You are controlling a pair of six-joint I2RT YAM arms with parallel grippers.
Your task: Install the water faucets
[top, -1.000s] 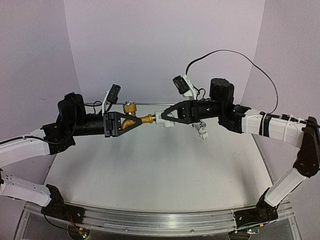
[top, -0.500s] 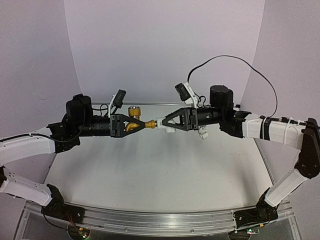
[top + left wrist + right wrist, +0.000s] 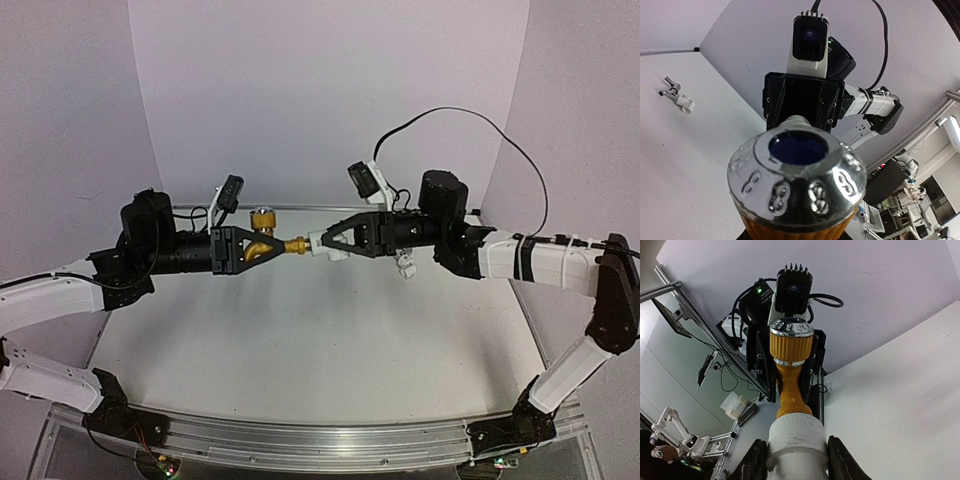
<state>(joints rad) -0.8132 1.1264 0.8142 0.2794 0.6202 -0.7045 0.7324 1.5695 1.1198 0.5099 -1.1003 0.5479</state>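
My left gripper [image 3: 245, 248] is shut on the brass-gold water faucet [image 3: 268, 244] and holds it level above the table, with the ribbed knob [image 3: 263, 216] pointing up. The faucet's threaded end [image 3: 296, 243] sits in a white pipe fitting [image 3: 315, 241], on which my right gripper [image 3: 328, 240] is shut. In the right wrist view the fitting [image 3: 797, 440] stands between my fingers [image 3: 754, 462], with the gold faucet [image 3: 790, 385] beyond it. The knob's chrome cap [image 3: 797, 175] fills the left wrist view and hides my own fingers there. A small silver faucet [image 3: 669, 89] with a white piece on it lies on the table.
The silver faucet with its white piece [image 3: 405, 264] lies on the table below my right arm, near the back wall. A black cable [image 3: 480, 120] loops above the right arm. A metal rail [image 3: 320, 445] runs along the near edge.
The joined faucet and fitting have shifted a little to the left and up since half a second ago. My left wrist has rolled slightly. Both grips are unchanged.
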